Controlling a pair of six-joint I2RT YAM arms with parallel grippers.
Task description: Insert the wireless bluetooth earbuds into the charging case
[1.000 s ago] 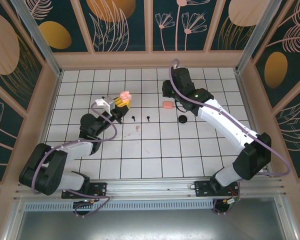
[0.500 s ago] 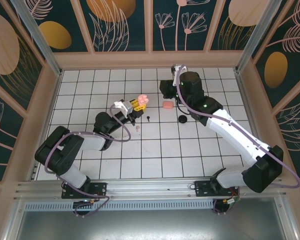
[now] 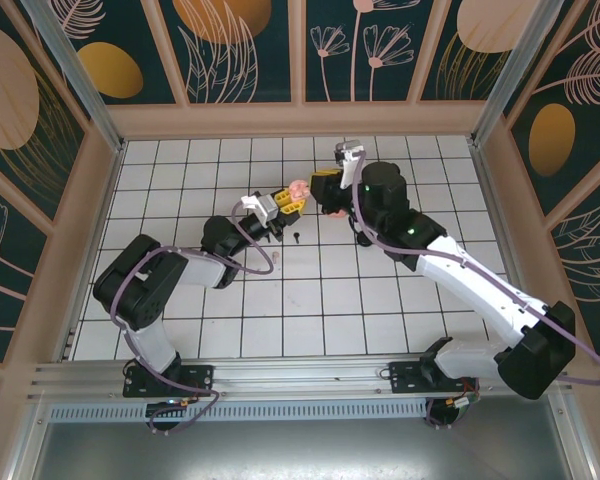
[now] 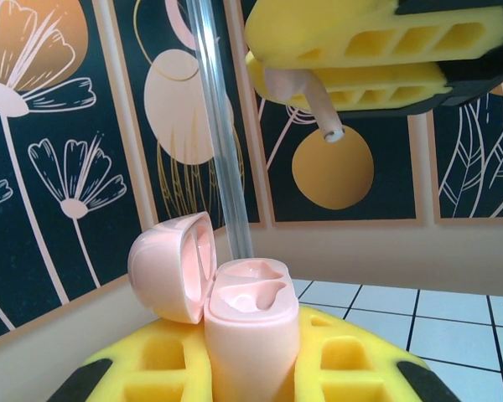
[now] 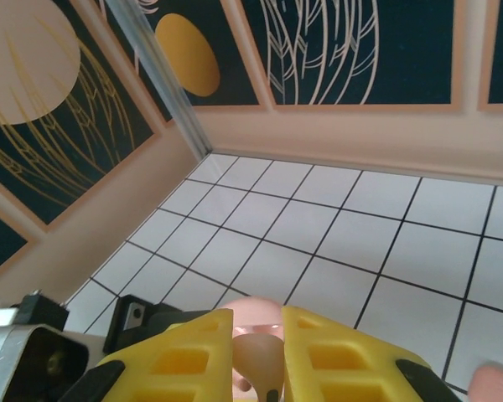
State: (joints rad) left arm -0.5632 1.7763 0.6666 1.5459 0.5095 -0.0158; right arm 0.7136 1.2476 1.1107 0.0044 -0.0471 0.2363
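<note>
The pale pink charging case stands upright with its lid swung open to the left, and both wells inside look empty. My left gripper is shut on the case body between yellow foam fingers. Just above it hangs a pale pinkish earbud, stem pointing down, with my right gripper shut on it. In the top view the left gripper and the right gripper meet over the case. From the right wrist the earbud sits between that gripper's jaws.
A black earbud and a small pale earbud lie on the white tiled floor near the left arm. A coral pink thing shows at the right wrist view's lower right edge. Patterned walls enclose the floor.
My left gripper has carried the open case to the right. My right gripper has risen with the earbud, which now hangs just over the case.
</note>
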